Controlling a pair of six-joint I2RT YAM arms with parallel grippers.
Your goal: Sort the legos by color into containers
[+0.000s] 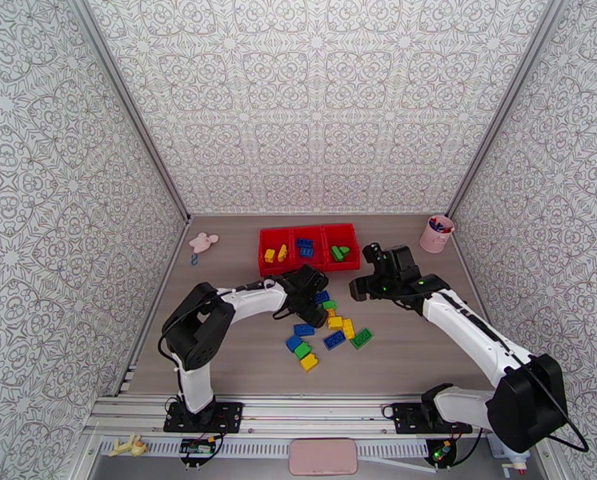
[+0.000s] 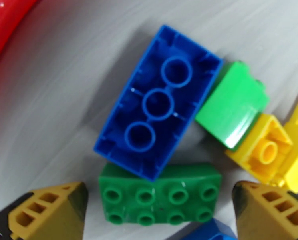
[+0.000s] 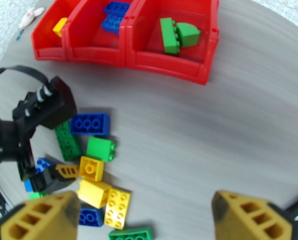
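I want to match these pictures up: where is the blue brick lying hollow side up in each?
Top external: the upside-down blue brick sits just below the red tray, mid-picture.
Left wrist: mid-picture, above a green studded brick.
Right wrist: left of centre.
Shared landmark: the red tray, top-left corner in left wrist, along the top in right wrist.

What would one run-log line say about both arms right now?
left gripper: open, low over green brick and upturned blue brick | right gripper: open, empty | red tray: partly filled, one colour per compartment
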